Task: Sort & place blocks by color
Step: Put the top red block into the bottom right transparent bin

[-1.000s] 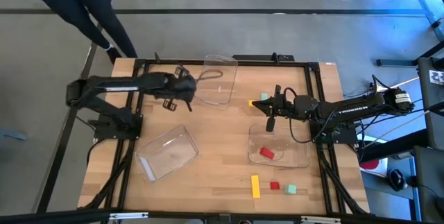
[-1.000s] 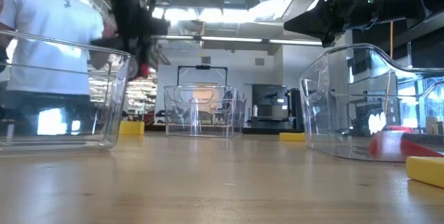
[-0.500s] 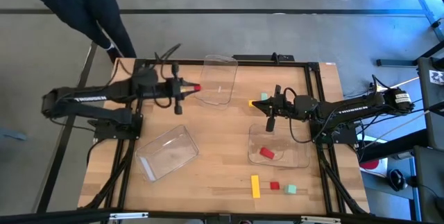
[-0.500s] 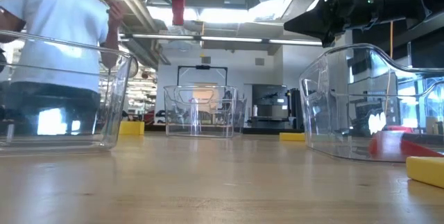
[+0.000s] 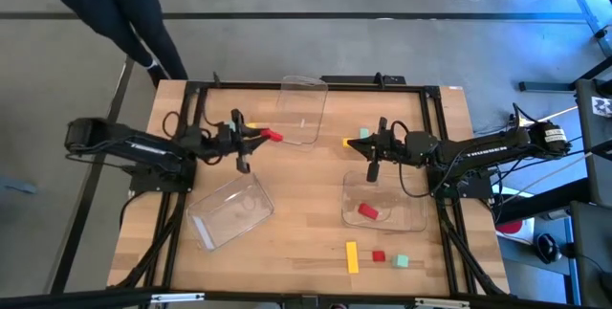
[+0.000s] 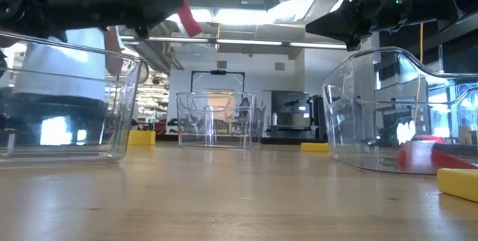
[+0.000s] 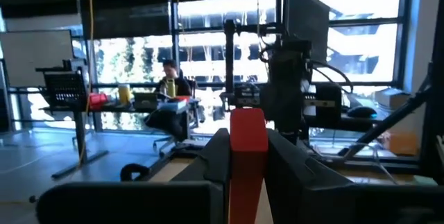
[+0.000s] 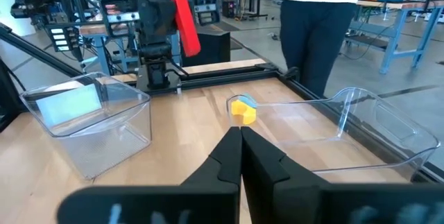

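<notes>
My left gripper is above the table's left half. It is shut on a red block, a short bar also seen in the low view and the right wrist view. A yellow block lies on the table beside it. My right gripper hovers shut and empty over the table's middle right. Near it lie a yellow block and a mint block. A red block lies in the right clear tray. A yellow bar, a red cube and a mint block lie near the front edge. My left gripper pinches the red block's rear part between its two fingers. The fingers come from the table's left, nearly level and tipped a little upward, and lie along the block. The block's free end sticks out past the fingertips, high above the table.
A clear tray stands at the far middle and another tray at the near left. A person stands beyond the table's far left corner. Bare wood lies between the trays.
My left gripper has tipped up from pointing down to nearly level and rolled, swinging the red block up high. The arm has drawn back toward the table's left edge and come a little toward the near edge. It has stayed shut on the block.
</notes>
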{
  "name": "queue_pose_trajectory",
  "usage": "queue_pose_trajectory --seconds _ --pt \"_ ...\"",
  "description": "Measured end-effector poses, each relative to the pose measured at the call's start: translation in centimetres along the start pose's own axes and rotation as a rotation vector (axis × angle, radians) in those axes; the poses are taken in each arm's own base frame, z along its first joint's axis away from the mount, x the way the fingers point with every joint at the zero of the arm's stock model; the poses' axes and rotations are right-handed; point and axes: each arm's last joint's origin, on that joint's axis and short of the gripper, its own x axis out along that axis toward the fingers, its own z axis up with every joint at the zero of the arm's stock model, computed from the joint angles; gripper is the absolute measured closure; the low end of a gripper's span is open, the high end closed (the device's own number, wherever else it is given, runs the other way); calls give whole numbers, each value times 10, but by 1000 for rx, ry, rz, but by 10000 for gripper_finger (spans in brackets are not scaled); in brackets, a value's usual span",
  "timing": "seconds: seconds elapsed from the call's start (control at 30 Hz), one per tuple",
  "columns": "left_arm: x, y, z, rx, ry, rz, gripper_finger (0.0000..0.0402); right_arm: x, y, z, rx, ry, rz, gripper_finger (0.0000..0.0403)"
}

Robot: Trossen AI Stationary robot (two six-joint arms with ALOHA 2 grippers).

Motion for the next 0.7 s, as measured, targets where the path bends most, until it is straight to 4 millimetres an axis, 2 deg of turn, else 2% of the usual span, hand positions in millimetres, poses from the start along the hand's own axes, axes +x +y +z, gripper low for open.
queue_pose_trajectory --seconds 0.27,0.43,0.57,0.7 --pt "7 -6 2 -27 -5 -24 355 2 2 0 12 -7 34 397" --pt "10 -7 4 -29 -11 -26 355 14 8 -4 44 -52 144 389" --pt "10 -7 4 -54 -11 -27 355 31 12 -10 72 -65 144 343" --pt "10 -7 4 -80 -11 -28 355 52 17 -10 64 -39 142 264"
